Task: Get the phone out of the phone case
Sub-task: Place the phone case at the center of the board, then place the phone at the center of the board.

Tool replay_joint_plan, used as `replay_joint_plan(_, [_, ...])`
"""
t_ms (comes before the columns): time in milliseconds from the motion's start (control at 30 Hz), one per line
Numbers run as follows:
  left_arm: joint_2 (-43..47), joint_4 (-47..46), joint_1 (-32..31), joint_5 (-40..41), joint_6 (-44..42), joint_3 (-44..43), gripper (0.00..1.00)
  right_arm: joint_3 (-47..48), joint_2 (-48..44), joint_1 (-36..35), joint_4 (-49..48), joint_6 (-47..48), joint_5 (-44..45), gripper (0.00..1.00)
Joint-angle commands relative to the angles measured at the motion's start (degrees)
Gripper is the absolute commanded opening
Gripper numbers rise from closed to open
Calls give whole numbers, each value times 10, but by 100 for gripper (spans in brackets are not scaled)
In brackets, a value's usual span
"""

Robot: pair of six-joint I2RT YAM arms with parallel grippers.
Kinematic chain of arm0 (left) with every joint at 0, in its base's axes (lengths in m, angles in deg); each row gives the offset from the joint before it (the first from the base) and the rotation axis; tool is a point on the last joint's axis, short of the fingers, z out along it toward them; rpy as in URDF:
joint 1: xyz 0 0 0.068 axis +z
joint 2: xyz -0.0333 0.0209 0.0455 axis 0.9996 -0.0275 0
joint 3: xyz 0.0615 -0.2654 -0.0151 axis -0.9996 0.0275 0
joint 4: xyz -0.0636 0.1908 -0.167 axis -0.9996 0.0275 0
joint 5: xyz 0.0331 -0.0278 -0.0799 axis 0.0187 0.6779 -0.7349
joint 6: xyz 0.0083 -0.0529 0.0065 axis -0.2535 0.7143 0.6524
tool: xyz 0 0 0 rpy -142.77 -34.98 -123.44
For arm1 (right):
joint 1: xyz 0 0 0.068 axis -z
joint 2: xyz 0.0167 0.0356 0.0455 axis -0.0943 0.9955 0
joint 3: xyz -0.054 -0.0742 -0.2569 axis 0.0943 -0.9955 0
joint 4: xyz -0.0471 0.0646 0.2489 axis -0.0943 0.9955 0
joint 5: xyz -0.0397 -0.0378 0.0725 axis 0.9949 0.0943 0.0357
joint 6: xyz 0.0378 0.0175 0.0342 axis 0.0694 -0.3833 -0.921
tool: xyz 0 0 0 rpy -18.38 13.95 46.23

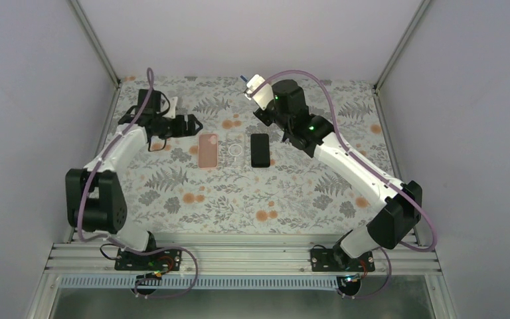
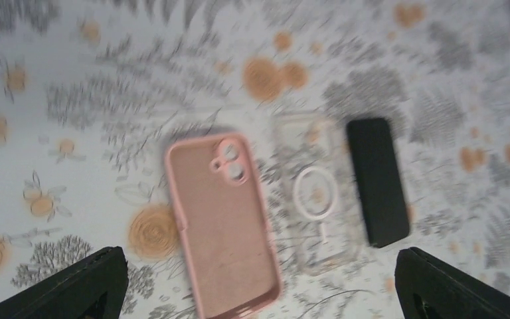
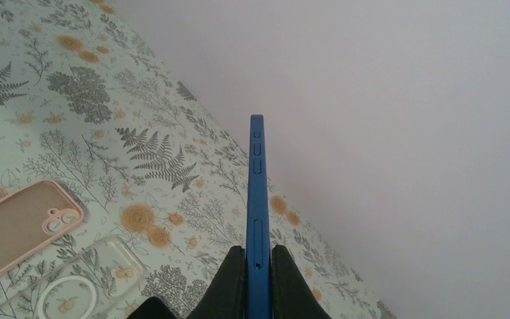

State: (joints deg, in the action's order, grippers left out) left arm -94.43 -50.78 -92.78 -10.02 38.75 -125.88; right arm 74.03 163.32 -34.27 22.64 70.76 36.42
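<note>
White walls close in a table spread with a cloth printed in grey ferns and orange flowers. We find the slim blue phone off the cloth altogether. It is held in the air over the far middle of the table by the right gripper, whose two black fingers are pressed tight against its flat faces. From the right wrist we see it edge-on, with side buttons and a small tray slot facing the camera. Its long axis runs straight out from the fingers, in line with the gripper, towards the wall.

Below lie three things side by side, long axes running near to far:
- a pink soft phone case, hollow side up, with a camera cut-out in one corner;
- a clear phone case with a white ring on its back, just beside the pink one;
- a black rectangular slab, case or phone we cannot tell.

Any lettering on them is too small or too blurred for us to read.

The left gripper hangs just left of the pink case — its fingers spread wide, nothing between them.
</note>
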Motion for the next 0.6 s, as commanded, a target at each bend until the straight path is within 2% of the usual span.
replay_joint_plan(0, [67, -20, 9, -61, -14, -43, 100, 33, -25, -6, -20, 37, 9, 4])
replay_joint_plan(267, [95, -39, 14, -164, 28, -160, 100, 41, -22, -30, -46, 96, 53, 4])
replay_joint_plan(567, [96, -145, 13, -298, 183, -137, 100, -4, -17, -86, -161, 196, 159, 4])
